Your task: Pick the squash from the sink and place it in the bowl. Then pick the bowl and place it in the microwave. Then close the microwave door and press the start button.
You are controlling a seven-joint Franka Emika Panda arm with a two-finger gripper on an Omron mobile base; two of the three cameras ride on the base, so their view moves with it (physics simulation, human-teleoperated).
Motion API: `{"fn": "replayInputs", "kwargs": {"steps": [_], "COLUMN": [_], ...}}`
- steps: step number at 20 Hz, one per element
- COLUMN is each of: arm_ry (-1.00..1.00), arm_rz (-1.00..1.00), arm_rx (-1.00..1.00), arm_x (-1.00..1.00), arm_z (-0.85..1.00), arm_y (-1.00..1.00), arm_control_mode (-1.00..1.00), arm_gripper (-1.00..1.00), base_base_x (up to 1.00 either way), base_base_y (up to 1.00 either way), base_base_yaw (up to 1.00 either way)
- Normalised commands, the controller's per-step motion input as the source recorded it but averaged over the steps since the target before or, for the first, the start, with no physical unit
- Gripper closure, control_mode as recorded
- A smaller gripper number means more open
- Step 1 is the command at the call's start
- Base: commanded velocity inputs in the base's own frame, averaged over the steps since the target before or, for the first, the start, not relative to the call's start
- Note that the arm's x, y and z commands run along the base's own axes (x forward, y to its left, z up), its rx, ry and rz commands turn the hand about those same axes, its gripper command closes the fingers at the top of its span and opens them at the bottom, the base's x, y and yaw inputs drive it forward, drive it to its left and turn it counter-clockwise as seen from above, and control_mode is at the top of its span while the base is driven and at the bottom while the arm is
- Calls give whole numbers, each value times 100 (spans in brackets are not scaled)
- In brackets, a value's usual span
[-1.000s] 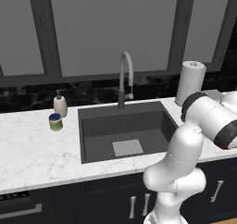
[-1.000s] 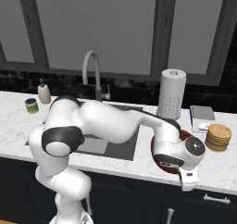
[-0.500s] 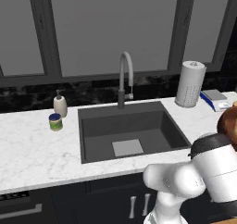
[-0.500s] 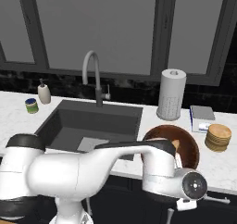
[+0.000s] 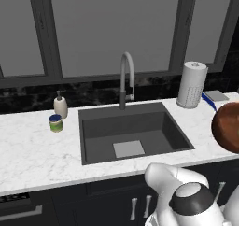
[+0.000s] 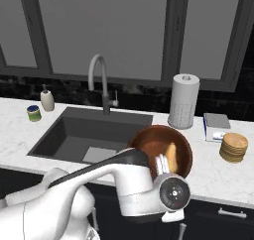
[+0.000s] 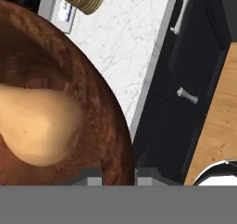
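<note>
We are carrying the deep reddish-brown wooden bowl (image 6: 159,145), the orange-tan squash (image 7: 37,124) inside; our gripper (image 7: 118,173) pinches its rim. Next: the microwave.

Even, flat rendered light with hardly any shadows or glare; edges stay sharp, only the bowl (image 7: 55,70) close to the hand camera looks slightly soft.

Both base views face the sink (image 5: 130,131) from the front; hand view seemingly hugs the bowl (image 7: 60,89).
</note>
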Motion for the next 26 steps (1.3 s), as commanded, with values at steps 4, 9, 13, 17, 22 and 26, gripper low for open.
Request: {"fn": "replayInputs", "kwargs": {"steps": [4,9,13,17,22,26], "arm_ry": [5,20,19,13,13,6], "arm_rz": [0,1,0,1,6,7], "arm_rx": [0,0,0,0,0,0], "arm_x": [0,0,-15,-31,-6,-1], "arm_z": [43,28,43,51,36,44], "arm_y": [70,54,33,42,46,34], "arm_control_mode": [-100,-100,-100,-100,-100,-100], "arm_gripper": [100,100,100,100,100,100], "base_base_x": [0,0,0,0,0,0], "base_base_y": [0,0,0,0,0,0], "base_base_yaw": [0,0,0,0,0,0]}}
